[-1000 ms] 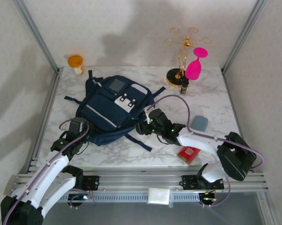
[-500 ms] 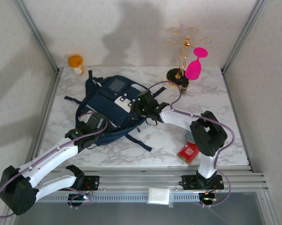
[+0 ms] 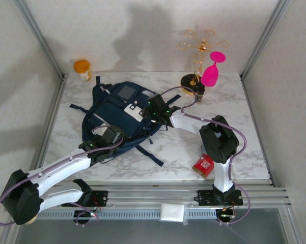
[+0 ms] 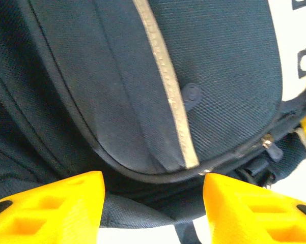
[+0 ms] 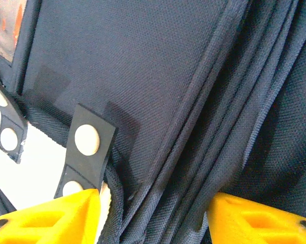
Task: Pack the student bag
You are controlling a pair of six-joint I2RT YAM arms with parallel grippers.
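Observation:
The student bag [image 3: 123, 114], navy with white patches and a grey square patch, lies flat at the table's left-centre. My left gripper [image 3: 110, 137] is at its near edge. In the left wrist view the left gripper [image 4: 153, 201] is open, its yellow fingers [image 4: 56, 206] straddling the bag's [image 4: 142, 91] bottom seam below a pale zip line. My right gripper [image 3: 156, 109] is over the bag's right side. In the right wrist view the right gripper [image 5: 153, 216] is open, with dark folds of the bag [image 5: 158, 101] lying between its fingers.
An orange bottle [image 3: 82, 68] stands at the back left. A gold rack [image 3: 196, 51], a pink glass [image 3: 212, 68] and a small dark bottle [image 3: 199, 93] stand at the back right. A red packet [image 3: 204, 165] lies by the right arm's base near the front edge.
Both arms have reached onto the bag. The left gripper moved right to its near edge. The right gripper swung left and away onto its right side.

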